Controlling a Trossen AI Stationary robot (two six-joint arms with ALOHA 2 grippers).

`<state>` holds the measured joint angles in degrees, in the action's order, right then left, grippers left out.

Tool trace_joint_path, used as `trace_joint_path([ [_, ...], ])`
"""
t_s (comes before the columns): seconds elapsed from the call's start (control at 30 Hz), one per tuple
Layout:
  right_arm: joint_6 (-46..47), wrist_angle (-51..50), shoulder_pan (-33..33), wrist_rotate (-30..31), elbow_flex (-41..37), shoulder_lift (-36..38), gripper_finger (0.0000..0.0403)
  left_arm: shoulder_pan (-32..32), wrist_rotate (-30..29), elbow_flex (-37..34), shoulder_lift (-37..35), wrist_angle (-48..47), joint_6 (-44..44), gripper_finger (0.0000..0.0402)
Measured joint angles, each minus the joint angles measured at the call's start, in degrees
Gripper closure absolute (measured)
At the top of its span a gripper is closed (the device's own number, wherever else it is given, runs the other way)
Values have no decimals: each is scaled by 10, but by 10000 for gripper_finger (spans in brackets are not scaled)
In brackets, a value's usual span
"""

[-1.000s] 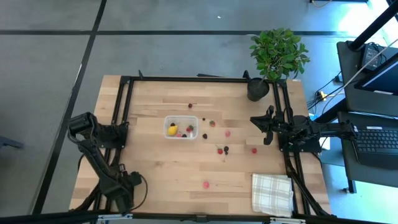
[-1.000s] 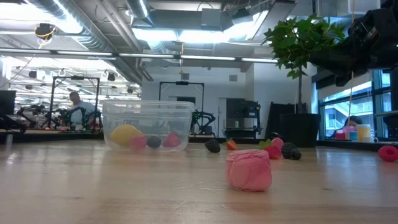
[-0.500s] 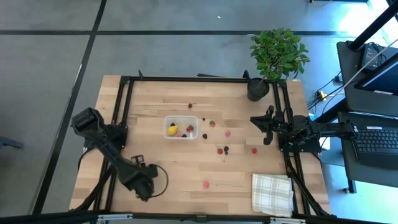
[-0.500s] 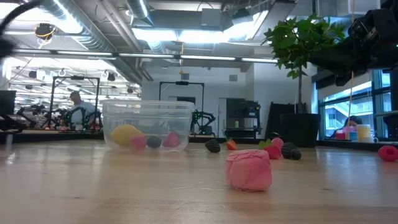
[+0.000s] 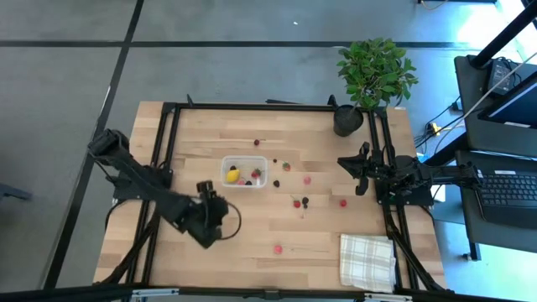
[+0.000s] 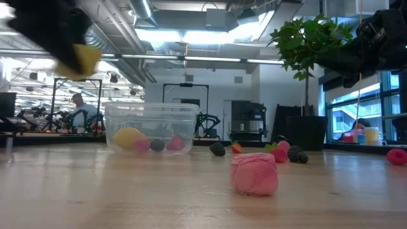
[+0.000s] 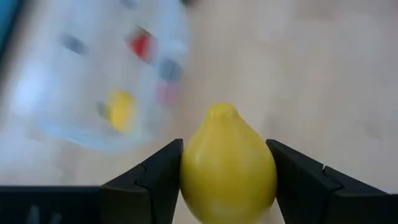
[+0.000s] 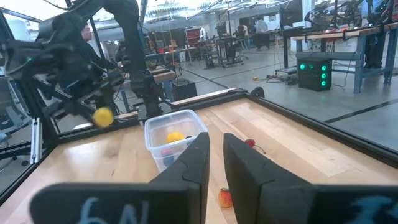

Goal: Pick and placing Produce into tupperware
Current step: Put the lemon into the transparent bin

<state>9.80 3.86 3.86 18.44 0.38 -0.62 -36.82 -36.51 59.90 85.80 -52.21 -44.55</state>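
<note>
Now the left hand (image 7: 227, 180) grips a lemon (image 7: 228, 164) (apparently near the tupperware (image 5: 244, 171)).

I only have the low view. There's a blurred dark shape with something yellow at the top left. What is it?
Observer: That is the left end effector, shut on a yellow lemon held between its two fingers.
Operator: Is it over the tupperware?
Observer: No. Seen from above, it hangs over bare wood short of the tupperware, on the left arm's side.
Operator: And the right arm?
Observer: The right end effector waits near the table's right side, shut and empty. Loose berries lie between it and the tupperware.
</note>
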Motion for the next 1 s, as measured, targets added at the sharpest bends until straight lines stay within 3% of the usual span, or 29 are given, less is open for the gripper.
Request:
trace_joint_path([
  [0.17,0,0,0,0,0,0,352,76,-46,0,-16,1,45,194],
  [0.37,1,0,0,0,0,0,352,172,-39,0,-23,13,91,194],
  [0.6,2,0,0,0,0,0,352,269,78,0,-24,114,192,193],
  [0.77,2,0,0,0,0,0,352,324,148,1,-23,158,211,193],
  [1.0,2,0,0,0,0,0,352,368,188,1,2,165,212,193],
])
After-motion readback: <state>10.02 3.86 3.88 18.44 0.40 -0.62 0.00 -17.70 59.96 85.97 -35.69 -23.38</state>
